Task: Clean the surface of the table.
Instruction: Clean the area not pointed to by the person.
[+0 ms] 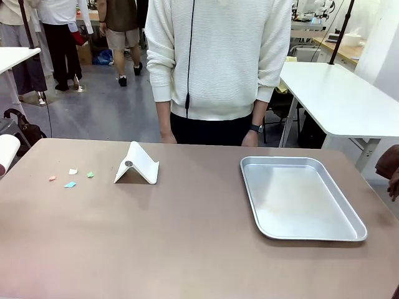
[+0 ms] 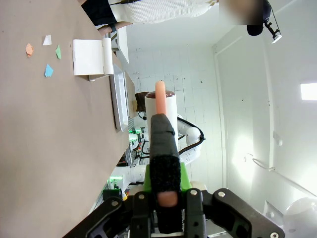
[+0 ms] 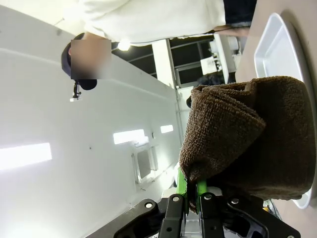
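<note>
The brown table (image 1: 187,243) carries several small coloured paper scraps (image 1: 70,184) near its left side, also seen in the left wrist view (image 2: 48,70). My left gripper (image 2: 166,198) is shut on the orange-pink handle of a white lint roller, held off the table's edge (image 2: 39,139). My right gripper (image 3: 193,186) is shut on a folded brown towel (image 3: 247,134). A corner of that towel (image 1: 388,163) shows at the right edge of the front view, above the table's right end.
A folded white stand (image 1: 137,165) sits right of the scraps. A shiny silver tray (image 1: 299,199) lies on the table's right half. A person in a white sweater (image 1: 218,56) stands at the far edge, hands down. A white-topped table (image 1: 343,99) is behind at right.
</note>
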You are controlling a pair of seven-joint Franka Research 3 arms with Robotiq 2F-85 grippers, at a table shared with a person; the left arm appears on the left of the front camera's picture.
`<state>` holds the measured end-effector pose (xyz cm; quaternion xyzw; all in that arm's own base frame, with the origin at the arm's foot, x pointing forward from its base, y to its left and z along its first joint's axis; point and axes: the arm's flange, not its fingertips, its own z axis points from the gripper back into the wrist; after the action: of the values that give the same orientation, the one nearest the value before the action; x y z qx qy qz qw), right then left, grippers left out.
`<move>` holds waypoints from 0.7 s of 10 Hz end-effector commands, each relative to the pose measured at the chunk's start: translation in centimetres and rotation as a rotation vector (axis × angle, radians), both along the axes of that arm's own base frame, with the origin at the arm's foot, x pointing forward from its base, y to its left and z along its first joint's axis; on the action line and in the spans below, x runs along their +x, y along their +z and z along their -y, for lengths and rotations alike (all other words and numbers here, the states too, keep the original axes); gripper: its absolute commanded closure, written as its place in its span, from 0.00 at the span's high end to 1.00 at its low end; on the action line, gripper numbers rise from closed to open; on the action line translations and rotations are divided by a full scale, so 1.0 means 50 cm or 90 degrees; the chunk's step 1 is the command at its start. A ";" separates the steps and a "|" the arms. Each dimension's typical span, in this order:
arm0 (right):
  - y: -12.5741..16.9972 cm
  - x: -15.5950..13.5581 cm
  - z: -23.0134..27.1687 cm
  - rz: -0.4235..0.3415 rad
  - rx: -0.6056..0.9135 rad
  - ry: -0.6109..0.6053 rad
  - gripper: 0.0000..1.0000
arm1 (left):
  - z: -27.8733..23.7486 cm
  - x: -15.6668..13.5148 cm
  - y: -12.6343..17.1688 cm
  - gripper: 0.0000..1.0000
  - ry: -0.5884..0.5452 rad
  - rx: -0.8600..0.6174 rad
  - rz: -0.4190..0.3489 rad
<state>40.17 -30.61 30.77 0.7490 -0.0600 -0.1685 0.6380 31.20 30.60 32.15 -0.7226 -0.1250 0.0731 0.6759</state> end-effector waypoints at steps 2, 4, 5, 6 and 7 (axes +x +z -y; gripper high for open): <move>0.011 -0.003 0.003 -0.001 0.007 0.003 0.08 | 0.000 0.000 0.000 0.22 0.000 0.000 0.000; 0.011 -0.003 0.003 -0.001 0.007 0.003 0.08 | 0.023 0.009 0.037 0.22 0.076 0.078 -0.004; 0.011 -0.003 0.003 -0.001 0.007 0.003 0.08 | 0.034 0.025 0.046 0.22 0.116 0.121 -0.023; 0.011 -0.003 0.003 -0.001 0.007 0.003 0.08 | 0.047 0.046 0.050 0.22 0.122 0.163 -0.048; 0.011 -0.003 0.003 -0.001 0.007 0.003 0.08 | 0.058 0.063 0.049 0.22 0.148 0.199 -0.061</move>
<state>40.16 -30.63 30.77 0.7490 -0.0601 -0.1686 0.6379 33.84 30.02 33.95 -0.6056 -0.1832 0.1354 0.7625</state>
